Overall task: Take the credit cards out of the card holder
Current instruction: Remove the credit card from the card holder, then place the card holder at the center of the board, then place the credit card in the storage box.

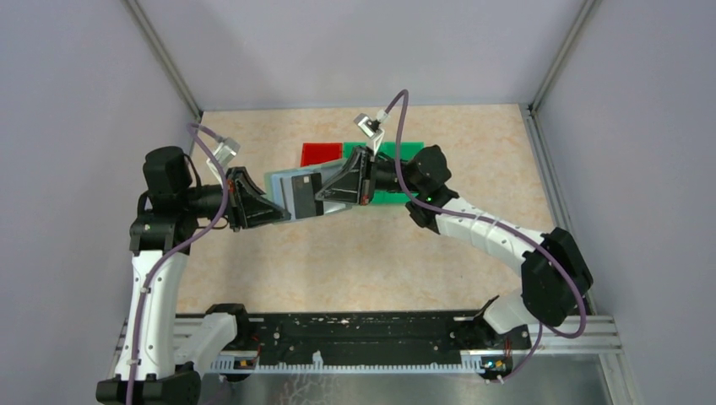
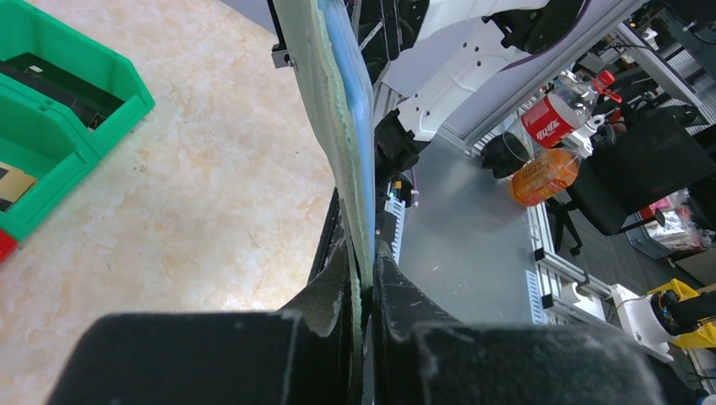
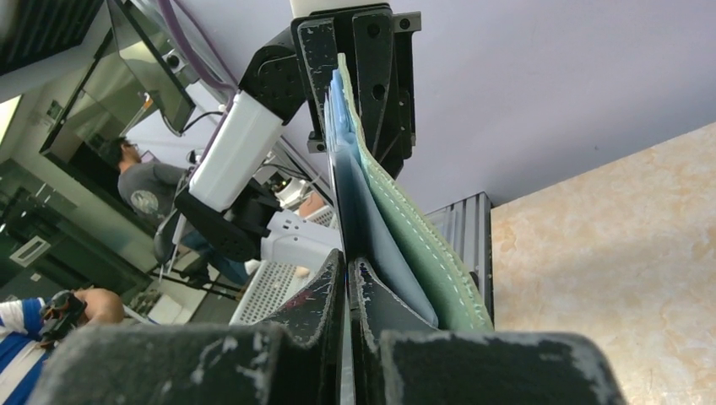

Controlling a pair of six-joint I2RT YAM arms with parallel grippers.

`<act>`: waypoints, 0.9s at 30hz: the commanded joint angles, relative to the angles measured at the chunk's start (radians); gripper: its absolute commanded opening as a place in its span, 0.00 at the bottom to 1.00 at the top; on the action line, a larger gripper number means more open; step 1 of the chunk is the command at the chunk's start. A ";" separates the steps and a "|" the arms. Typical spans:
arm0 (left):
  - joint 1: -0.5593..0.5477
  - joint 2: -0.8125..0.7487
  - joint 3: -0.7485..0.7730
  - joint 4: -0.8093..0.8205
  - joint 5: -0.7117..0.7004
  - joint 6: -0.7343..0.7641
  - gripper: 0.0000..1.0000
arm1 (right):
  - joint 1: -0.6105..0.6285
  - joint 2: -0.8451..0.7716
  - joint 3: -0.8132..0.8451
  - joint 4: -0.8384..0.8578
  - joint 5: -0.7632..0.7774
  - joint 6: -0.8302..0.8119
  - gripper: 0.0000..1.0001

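The card holder (image 1: 283, 187) hangs open above the table between both grippers, its pale blue-grey inside facing up. My left gripper (image 1: 277, 211) is shut on its left end. In the left wrist view the holder (image 2: 338, 126) runs edge-on out of the shut left gripper (image 2: 365, 272). A dark grey-black credit card (image 1: 302, 192) lies partly in the holder's pocket. My right gripper (image 1: 321, 196) is shut on the card's right edge. In the right wrist view the thin dark card (image 3: 338, 221) rises from the right gripper (image 3: 348, 272), with the holder's green outside (image 3: 422, 253) beside it.
A red bin (image 1: 321, 153) and a green bin (image 1: 398, 152) stand on the table behind the grippers. The green bin (image 2: 59, 118) also shows in the left wrist view, with dark flat items inside. Grey walls enclose the table on three sides.
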 commanded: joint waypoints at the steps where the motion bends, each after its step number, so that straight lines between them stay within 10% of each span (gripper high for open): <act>1: -0.001 -0.003 0.013 -0.048 0.006 0.069 0.00 | -0.046 -0.066 0.025 0.049 -0.045 0.006 0.00; 9: -0.002 0.018 0.040 -0.134 -0.080 0.203 0.00 | -0.187 -0.185 -0.024 -0.203 -0.070 -0.129 0.00; 19: -0.001 0.062 0.058 -0.320 -0.153 0.467 0.00 | -0.527 -0.244 -0.009 -0.902 0.100 -0.467 0.00; 27: -0.002 0.114 -0.026 -0.420 -0.317 0.777 0.00 | -0.569 -0.025 0.026 -0.994 0.373 -0.586 0.00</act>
